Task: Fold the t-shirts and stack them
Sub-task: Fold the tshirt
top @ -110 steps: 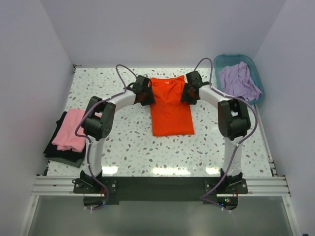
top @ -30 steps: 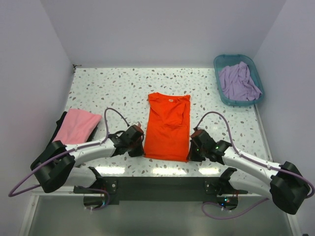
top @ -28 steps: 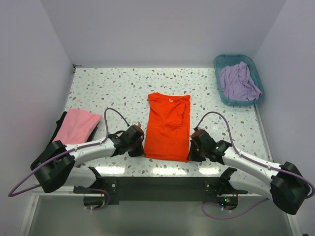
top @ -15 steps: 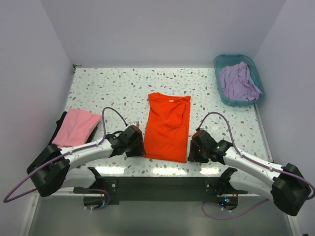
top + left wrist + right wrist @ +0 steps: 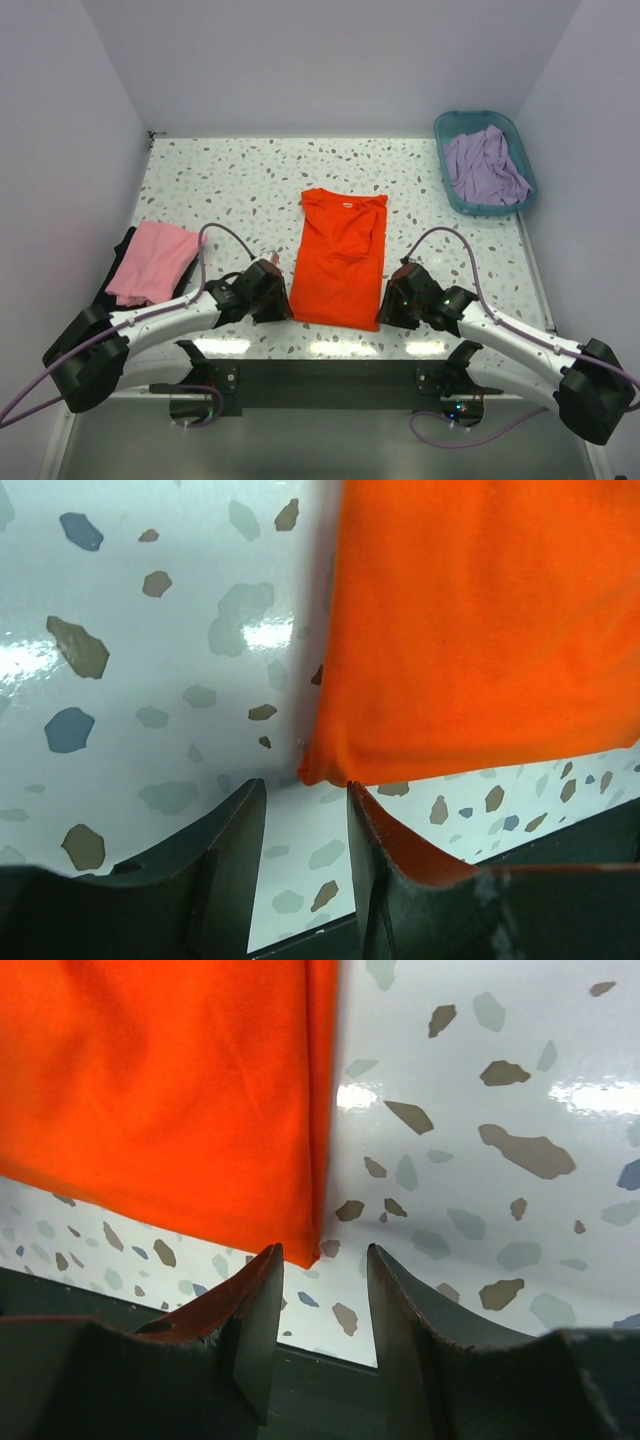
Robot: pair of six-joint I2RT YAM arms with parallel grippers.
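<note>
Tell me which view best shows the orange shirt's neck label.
Top external: the whole orange shirt lies in frame, with its white neck label visible at the collar. Each wrist view shows only one near hem corner, and no label.

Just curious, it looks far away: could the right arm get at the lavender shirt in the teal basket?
Probably yes: the lavender shirt lies uncovered in the open-topped teal basket, and nothing stands between it and the open right gripper.

Black t-shirt (image 5: 103, 297) mostly out of sight beneath pink t-shirt (image 5: 150, 262).
</note>
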